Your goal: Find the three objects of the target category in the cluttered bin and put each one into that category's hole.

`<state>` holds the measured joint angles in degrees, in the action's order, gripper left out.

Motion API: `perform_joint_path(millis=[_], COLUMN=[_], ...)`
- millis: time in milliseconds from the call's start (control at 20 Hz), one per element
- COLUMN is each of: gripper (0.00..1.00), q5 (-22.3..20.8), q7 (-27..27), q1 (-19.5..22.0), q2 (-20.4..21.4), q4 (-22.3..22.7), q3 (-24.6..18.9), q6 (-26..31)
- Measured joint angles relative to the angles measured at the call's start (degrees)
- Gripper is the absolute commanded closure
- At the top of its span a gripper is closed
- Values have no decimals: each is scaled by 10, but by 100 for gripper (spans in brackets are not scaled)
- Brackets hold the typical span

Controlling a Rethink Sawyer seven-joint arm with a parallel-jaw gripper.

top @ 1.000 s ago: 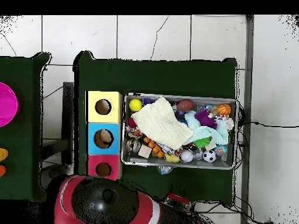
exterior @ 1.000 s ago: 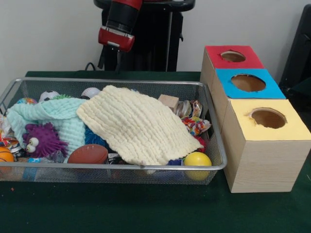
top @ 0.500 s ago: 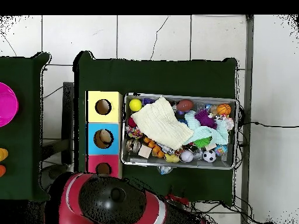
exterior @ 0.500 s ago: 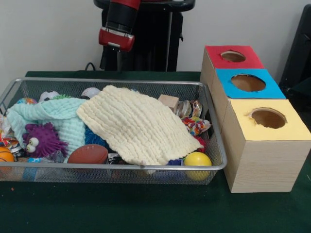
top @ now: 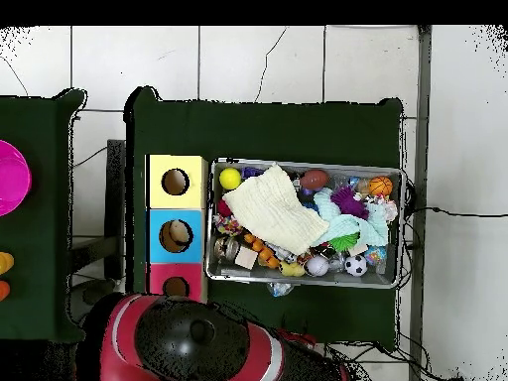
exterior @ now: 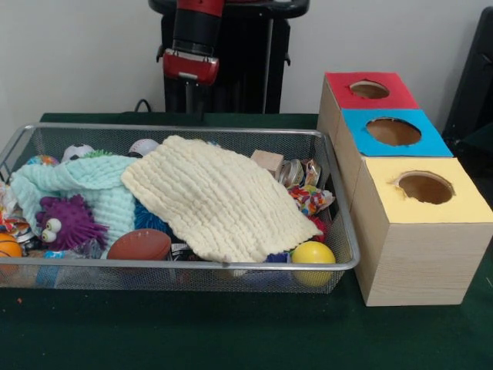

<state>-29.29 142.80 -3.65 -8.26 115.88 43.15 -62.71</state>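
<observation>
My arm (exterior: 190,46) hangs high behind the wire bin (exterior: 231,266), and I cannot tell how my pincer stands. The cream cloth (exterior: 216,202) drapes over the middle of the clutter, likely hiding targets, with a yellow ball (exterior: 313,253) by the near rim. To search well I should come down over the cloth, lift it aside, then carry finds to the yellow box (exterior: 447,231).

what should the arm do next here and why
Probably swing out over the wire bin and lift the cream cloth aside. The arm is drawn back above the bin's far side, holding nothing visible, and the cloth covers the bin's middle, likely hiding objects underneath.
</observation>
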Motion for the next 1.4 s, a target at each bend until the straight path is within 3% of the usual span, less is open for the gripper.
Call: perform_joint_path(millis=[600,1100,1400], gripper=[0,0,0], q5=[-49,-47,-14], q7=[0,0,0], q1=[-7,-16,-25], q2=[0,-16,-35], q4=[-36,-46,-42], q3=[-15,-15,-13], q6=[7,7,-6])
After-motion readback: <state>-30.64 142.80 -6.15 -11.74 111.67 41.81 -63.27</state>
